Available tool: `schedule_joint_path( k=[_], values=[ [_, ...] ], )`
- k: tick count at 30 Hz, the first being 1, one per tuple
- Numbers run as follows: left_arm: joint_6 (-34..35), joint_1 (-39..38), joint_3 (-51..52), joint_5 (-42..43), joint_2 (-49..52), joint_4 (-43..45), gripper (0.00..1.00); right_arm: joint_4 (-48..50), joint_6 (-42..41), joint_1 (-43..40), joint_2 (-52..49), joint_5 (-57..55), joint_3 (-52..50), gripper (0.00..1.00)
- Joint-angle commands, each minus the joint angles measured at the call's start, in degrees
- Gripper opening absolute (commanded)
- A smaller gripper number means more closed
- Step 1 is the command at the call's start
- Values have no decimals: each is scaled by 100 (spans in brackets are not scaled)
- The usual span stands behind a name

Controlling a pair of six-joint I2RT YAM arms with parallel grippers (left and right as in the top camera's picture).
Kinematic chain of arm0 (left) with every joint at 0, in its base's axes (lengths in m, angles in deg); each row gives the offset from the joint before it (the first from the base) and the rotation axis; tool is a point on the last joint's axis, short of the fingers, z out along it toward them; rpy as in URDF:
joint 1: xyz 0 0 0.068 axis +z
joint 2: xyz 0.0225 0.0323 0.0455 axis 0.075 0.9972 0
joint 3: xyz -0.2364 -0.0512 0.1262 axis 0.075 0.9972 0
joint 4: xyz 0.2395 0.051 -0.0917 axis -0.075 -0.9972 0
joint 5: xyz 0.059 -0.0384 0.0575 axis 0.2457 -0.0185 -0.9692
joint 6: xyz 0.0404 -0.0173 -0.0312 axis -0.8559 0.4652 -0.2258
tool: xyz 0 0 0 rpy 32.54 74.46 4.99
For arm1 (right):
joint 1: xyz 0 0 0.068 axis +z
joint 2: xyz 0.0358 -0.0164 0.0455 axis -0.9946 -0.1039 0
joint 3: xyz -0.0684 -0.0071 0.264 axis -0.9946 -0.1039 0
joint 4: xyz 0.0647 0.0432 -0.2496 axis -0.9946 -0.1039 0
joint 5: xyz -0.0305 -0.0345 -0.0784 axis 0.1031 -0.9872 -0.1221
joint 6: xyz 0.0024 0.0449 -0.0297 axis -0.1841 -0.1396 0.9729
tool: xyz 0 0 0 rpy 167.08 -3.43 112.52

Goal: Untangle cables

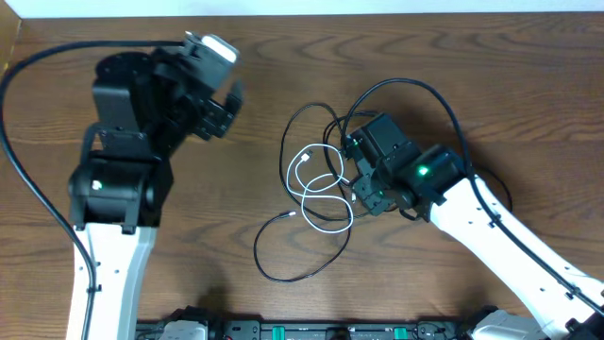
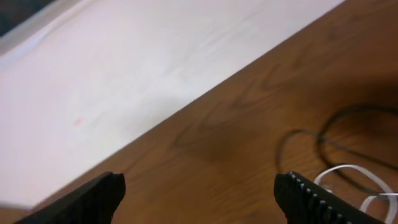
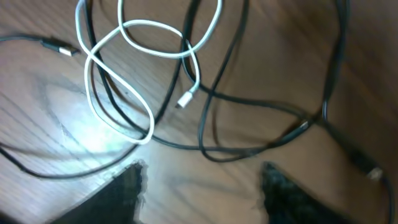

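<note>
We find the cables (image 1: 319, 193) crossed, none freed; right tool (image 3: 202, 175) over them, left tool (image 2: 200, 185) well apart, both wide, empty.

Cannot trace the black cables (image 1: 283, 146) right of the white cable (image 1: 300, 170) from overhead, buried there under the right end effector (image 1: 368, 196). From the right wrist, blurred fingers (image 3: 118, 193) clipped by the bottom edge below the white cable, plus a smeared plug (image 3: 373, 173) far to its right. From the left wrist, only soft, edge-cut parts of the white and black cables.
</note>
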Motion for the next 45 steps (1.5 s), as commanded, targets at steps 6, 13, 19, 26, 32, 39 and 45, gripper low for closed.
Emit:
schedule_joint_path(
  k=[6, 13, 19, 26, 32, 39, 45],
  values=[
    [-70, 304, -42, 376, 221, -70, 82, 468, 177, 46, -319, 133, -570, 86],
    [-70, 304, -42, 376, 439, -111, 82, 938, 192, 240, -955, 186, -656, 89],
    [-70, 304, -42, 378, 570, -114, 82, 1285, 470, 601, -1099, 181, -654, 96],
    [-76, 304, -42, 992, 636, -125, 82, 1558, 807, 627, -1305, 168, -654, 99],
    [-74, 304, -42, 1390, 636, -85, 82, 1759, 1025, 627, -1641, 57, -654, 99],
    [-72, 304, -42, 1429, 636, -85, 82, 2302, 1453, 546, -1764, -11, -654, 99],
    [-52, 304, -42, 1453, 636, -96, 82, 2586, 1991, 476, -1805, 129, -654, 99]
  ],
)
